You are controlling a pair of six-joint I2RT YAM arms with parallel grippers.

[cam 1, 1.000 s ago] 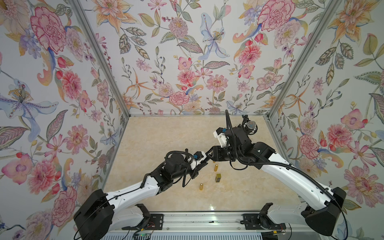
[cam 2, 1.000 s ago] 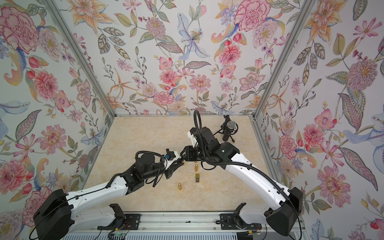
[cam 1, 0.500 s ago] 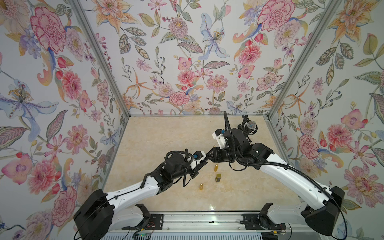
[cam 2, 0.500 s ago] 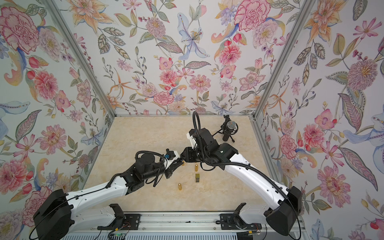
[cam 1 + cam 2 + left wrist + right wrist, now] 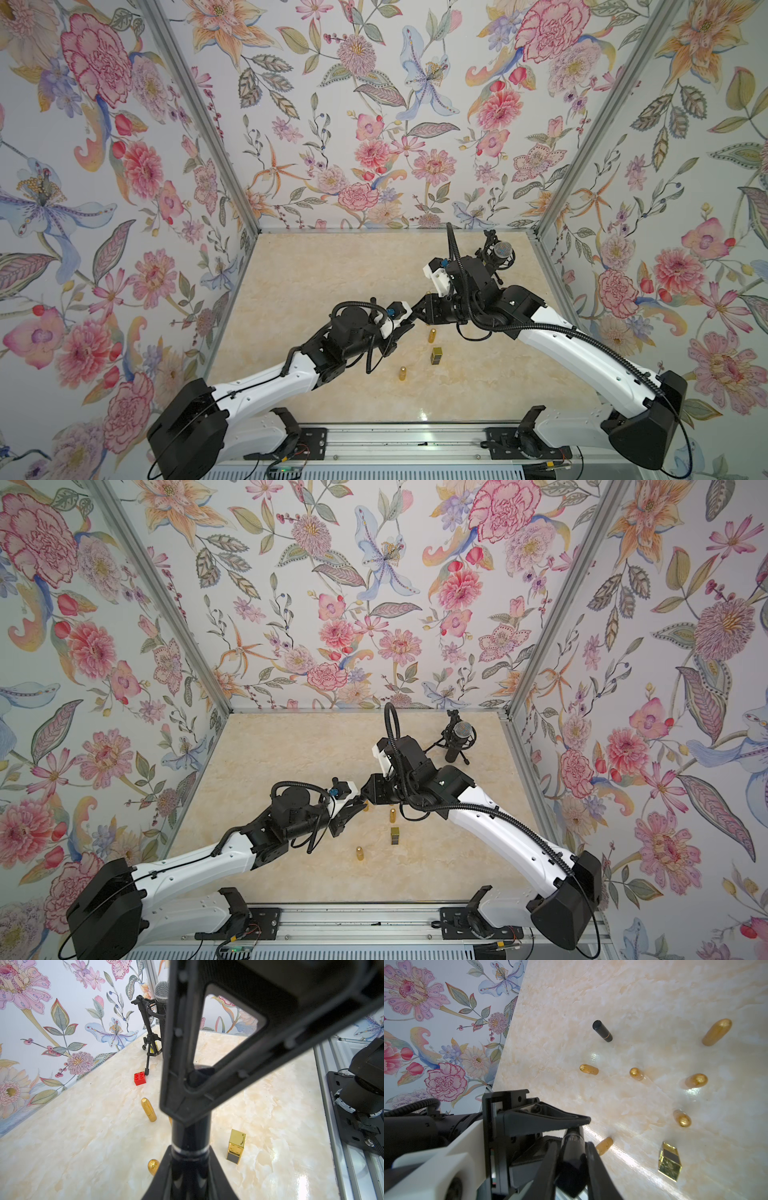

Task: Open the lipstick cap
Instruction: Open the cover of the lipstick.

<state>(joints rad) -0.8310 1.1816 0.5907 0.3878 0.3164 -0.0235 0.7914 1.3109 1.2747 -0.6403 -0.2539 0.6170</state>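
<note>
A glossy black lipstick (image 5: pixel 190 1136) with a thin silver ring is held in the air between my two grippers above the middle of the table. My left gripper (image 5: pixel 189 1153) is shut on the tube's lower part, below the ring. My right gripper (image 5: pixel 573 1145) is shut on the other end, the lipstick cap (image 5: pixel 572 1136), with a finger pressed against each side. In both top views the left gripper (image 5: pixel 405 326) and right gripper (image 5: pixel 419 311) meet tip to tip and hide the tube. The cap sits closed on the tube.
Below the grippers stand several gold bullet-shaped lipsticks (image 5: pixel 432 335) (image 5: pixel 402 372) and a square gold one (image 5: pixel 436 355). Another black lipstick (image 5: pixel 602 1030) stands farther off. A microphone on a tripod (image 5: pixel 500 253) and a red brick (image 5: pixel 139 1078) are at the back right.
My right gripper's jaws have closed onto the cap end of the lipstick. The left gripper has kept its hold and barely moved.
</note>
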